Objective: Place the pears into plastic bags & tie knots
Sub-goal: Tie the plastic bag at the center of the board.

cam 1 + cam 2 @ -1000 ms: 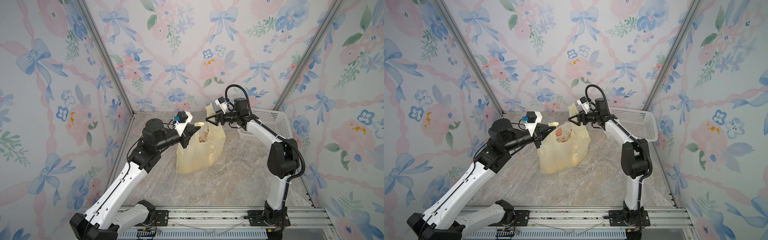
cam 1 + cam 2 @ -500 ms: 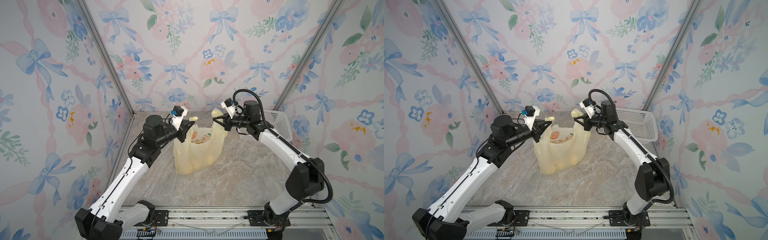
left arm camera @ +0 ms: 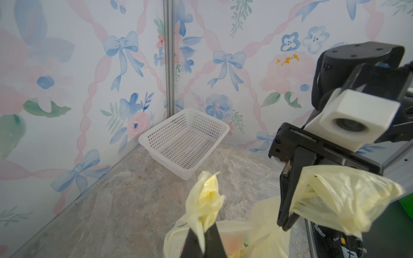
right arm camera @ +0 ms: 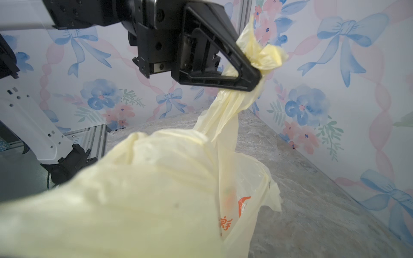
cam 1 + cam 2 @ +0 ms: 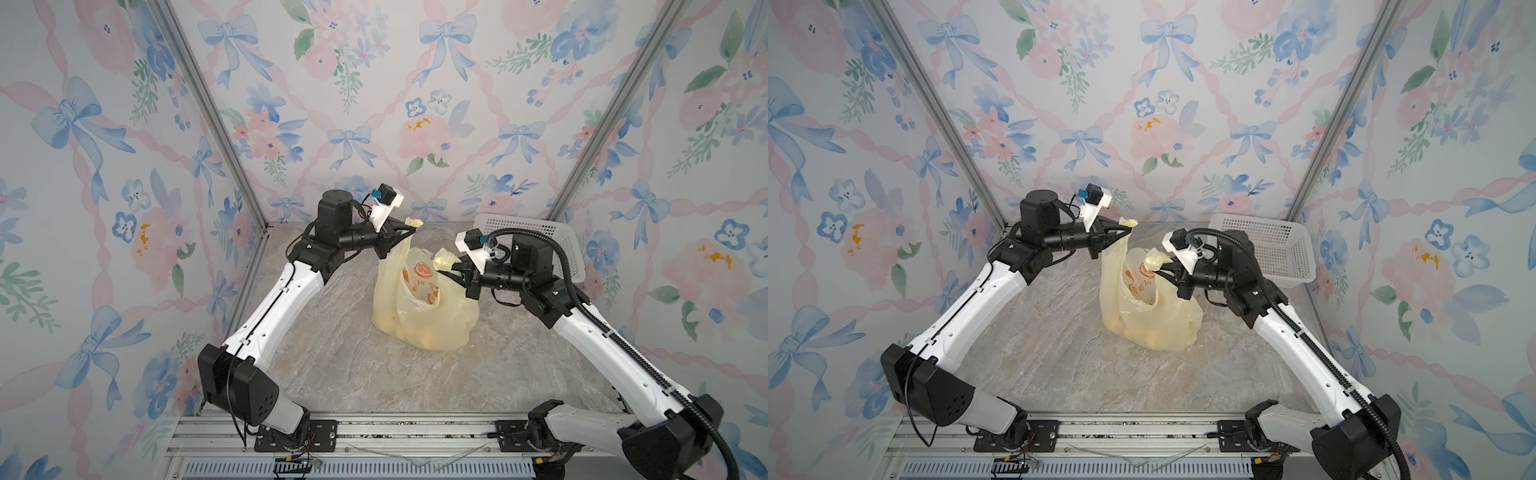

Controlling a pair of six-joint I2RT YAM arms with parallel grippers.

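On the grey stone-patterned table (image 5: 332, 365), near its middle, a thin pale-yellow bag (image 5: 428, 316) with orange print sits upright, its bottom resting on the surface. Rounded yellowish lumps at its base look like the pears (image 5: 401, 330), though through the film I cannot count them. The left gripper (image 5: 410, 229) is clenched on the back handle (image 5: 395, 253), holding it taut, up and toward the rear wall, with a crumpled tuft poking past the fingertips; the right wrist view shows this pinch clearly. The right gripper (image 5: 456, 268) is clamped on the other handle (image 5: 444, 259), held lower, on the bag's right side. The two handles are apart, with the bag's mouth between them. A white perforated basket (image 5: 557, 239) stands in the back right corner, behind the right arm, apart from the bag.
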